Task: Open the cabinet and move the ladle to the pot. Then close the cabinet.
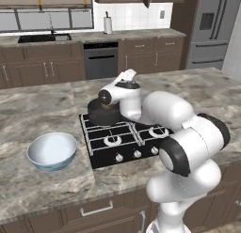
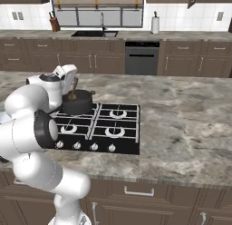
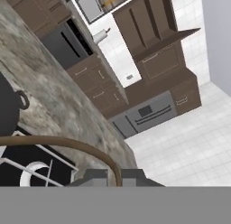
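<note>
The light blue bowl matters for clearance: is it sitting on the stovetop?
No, the bowl rests on the stone counter, left of the black stovetop.

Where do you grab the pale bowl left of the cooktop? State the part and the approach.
Take the bowl by its rim from straight above, one finger inside, one outside. It stands upright and open on the counter, with smooth rounded walls and no handle.

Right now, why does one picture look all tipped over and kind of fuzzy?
Hand view: camera rolls with the hand, so the cabinet leans; the ladle up close looks bent and soft. Left base view: level, even light, faint shadow under the bowl.
</note>
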{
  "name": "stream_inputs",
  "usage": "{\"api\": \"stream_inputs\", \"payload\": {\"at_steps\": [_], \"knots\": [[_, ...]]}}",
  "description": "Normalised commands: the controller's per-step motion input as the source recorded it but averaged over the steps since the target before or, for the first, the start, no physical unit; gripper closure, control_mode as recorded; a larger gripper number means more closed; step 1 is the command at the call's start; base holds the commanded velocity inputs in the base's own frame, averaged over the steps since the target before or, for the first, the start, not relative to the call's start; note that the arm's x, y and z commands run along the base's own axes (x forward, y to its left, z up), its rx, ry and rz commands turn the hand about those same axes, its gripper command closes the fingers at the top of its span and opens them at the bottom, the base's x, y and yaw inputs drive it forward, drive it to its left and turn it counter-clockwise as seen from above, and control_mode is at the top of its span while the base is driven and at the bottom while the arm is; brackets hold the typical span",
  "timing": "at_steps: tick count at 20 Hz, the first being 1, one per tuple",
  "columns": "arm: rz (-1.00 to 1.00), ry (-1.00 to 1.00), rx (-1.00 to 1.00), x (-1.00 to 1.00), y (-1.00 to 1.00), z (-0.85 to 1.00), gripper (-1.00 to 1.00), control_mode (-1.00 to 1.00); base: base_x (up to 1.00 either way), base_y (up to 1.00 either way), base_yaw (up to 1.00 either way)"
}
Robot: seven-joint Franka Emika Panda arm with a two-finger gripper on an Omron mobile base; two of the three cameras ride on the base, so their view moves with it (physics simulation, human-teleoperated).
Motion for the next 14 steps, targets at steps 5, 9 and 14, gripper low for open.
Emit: {"api": "stream_inputs", "payload": {"at_steps": [5,9,14], "knots": [[0.00,0.00,0.00,-0.05,0.00,-0.24,1.00,-1.00,0.00,0.00,0.00],[0.00,0.01,0.00,-0.14,0.00,-0.24,1.00,-1.00,0.00,0.00,0.00],[0.00,0.00,0.00,0.01,0.00,-0.16,1.00,-1.00,0.00,0.00,0.00]]}}
